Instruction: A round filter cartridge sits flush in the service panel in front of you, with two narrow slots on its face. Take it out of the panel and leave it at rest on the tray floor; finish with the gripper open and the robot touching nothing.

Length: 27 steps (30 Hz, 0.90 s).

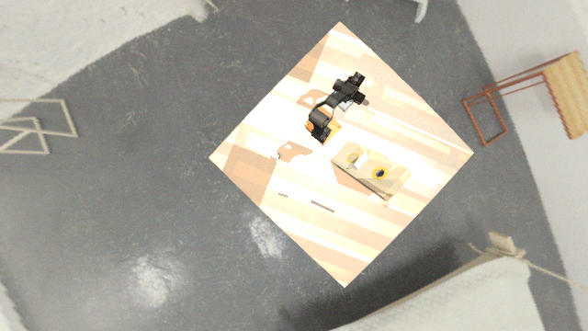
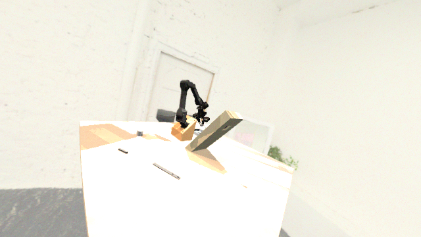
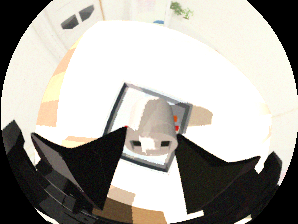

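Observation:
The grey round cartridge [image 3: 151, 116] is between the fingers of my gripper [image 3: 152, 132] [image 2: 201, 122], which is shut on it. Its end face with two dark slots is turned toward the wrist camera. Behind it lies the square tray [image 3: 115, 109] [image 1: 344, 107] [image 2: 197, 131], with a dark rim and a pale floor. The cartridge looks to be held above the tray; the exact gap cannot be told. The arm hides part of the tray in the top view. The tilted beige service panel [image 1: 396, 178] [image 2: 214, 134] shows two yellow-ringed places, one with a dark opening.
The orange arm base [image 1: 335, 127] [image 2: 179, 133] stands between tray and panel. A small grey cylinder [image 1: 276, 156] [image 2: 139, 133], a short dark bar [image 1: 283, 195] [image 2: 123, 151] and a longer bar [image 1: 322, 206] [image 2: 166, 170] lie on the table away from the tray.

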Motion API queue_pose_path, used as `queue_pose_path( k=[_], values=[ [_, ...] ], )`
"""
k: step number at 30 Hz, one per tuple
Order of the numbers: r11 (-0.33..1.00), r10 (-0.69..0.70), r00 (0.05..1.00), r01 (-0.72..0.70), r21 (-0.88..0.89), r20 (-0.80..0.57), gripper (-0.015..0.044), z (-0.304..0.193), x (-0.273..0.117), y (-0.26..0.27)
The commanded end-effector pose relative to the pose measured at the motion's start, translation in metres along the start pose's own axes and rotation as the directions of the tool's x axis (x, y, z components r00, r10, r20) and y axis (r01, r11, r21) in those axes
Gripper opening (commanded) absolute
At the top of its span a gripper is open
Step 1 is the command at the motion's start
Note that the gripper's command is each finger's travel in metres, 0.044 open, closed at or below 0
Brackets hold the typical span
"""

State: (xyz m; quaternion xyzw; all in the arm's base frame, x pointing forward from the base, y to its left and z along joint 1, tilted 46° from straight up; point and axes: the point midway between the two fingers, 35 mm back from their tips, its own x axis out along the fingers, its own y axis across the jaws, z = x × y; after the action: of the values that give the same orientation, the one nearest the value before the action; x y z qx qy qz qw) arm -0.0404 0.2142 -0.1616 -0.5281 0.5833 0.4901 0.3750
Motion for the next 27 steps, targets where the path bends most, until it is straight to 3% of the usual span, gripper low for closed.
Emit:
queue_pose_path(
  k=[1, 19, 27],
  values=[
    [1.000, 0.009, 1.000, -0.009, -0.011, 0.008, 0.0000, -0.001, 0.007, 0.002],
    [1.000, 0.011, 1.000, -0.011, -0.011, 0.006, 0.0000, -0.037, 0.066, 0.003],
    [1.000, 0.007, 1.000, -0.007, -0.013, -0.002, 0.0210, -0.037, 0.063, 0.002]
  ],
)
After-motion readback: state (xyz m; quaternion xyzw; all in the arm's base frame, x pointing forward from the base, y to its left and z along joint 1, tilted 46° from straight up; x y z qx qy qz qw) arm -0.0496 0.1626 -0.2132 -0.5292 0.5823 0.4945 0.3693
